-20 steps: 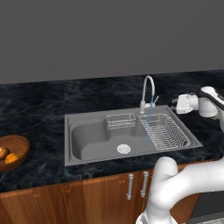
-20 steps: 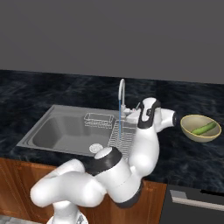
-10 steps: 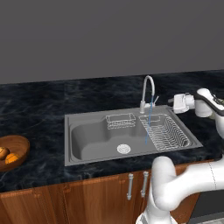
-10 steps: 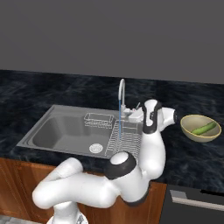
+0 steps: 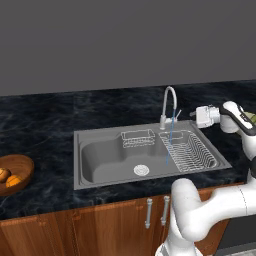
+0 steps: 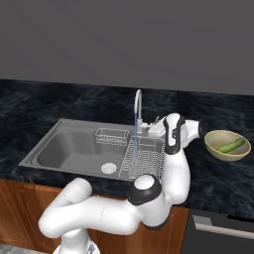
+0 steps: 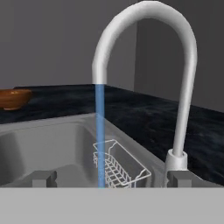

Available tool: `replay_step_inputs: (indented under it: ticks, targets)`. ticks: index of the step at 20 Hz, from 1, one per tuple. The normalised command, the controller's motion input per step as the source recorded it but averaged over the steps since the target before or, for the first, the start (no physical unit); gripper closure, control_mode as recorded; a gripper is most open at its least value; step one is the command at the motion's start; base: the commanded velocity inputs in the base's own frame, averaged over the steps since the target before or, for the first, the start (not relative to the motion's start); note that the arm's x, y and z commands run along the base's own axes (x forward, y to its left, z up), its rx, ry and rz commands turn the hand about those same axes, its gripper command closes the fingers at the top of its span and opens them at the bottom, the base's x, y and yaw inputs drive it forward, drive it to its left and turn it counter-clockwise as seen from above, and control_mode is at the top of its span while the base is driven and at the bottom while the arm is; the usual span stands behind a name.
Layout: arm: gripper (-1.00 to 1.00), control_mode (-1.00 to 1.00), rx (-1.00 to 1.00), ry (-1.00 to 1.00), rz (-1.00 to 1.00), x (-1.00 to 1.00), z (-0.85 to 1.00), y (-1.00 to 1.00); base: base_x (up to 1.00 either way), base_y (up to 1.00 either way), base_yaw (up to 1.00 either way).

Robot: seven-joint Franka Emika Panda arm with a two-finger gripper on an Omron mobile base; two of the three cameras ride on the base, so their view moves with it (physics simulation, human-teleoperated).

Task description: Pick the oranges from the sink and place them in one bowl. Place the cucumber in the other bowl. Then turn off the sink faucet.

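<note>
Count: two oranges (image 5: pixel 9 177) lie in the one bowl (image 5: pixel 21 165), the brown wooden one, far across the sink from the jaws on the dark counter (image 5: pixel 45 125). One cucumber (image 6: pixel 232 147) lies in the other bowl (image 6: pixel 218 150), the olive-yellow one, on the counter behind the hand. One sink (image 5: pixel 100 159), its basin bare but for the drain (image 5: pixel 141 170).

The gripper (image 5: pixel 196 116) stands level, just beside the sink faucet (image 5: pixel 170 102) and pointed at it, jaws spread wide and holding nothing. In the hand view one fingertip (image 7: pixel 43 177) sits on the basin side of the blue water stream (image 7: pixel 100 131) and the other close by the faucet's base. Water runs.

Around: one wire basket (image 5: pixel 138 138) sits beyond the stream; one ribbed drainer section (image 5: pixel 190 151) lies below the hand. The faucet's base is near the fingertips; open room lies above the basin and over the counter.
</note>
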Motion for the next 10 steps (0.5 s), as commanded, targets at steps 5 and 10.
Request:
replay_step_inputs:
  ticks: [5,10]
  targets:
    - [-1.0,-1.0,0.0,0.0,0.02,0.21,0.0,0.0,0.0,0.0,0.0]
    - [-1.0,-1.0,0.0,0.0,0.03,0.23,-0.04,0.0,0.0,0.0,0.0]
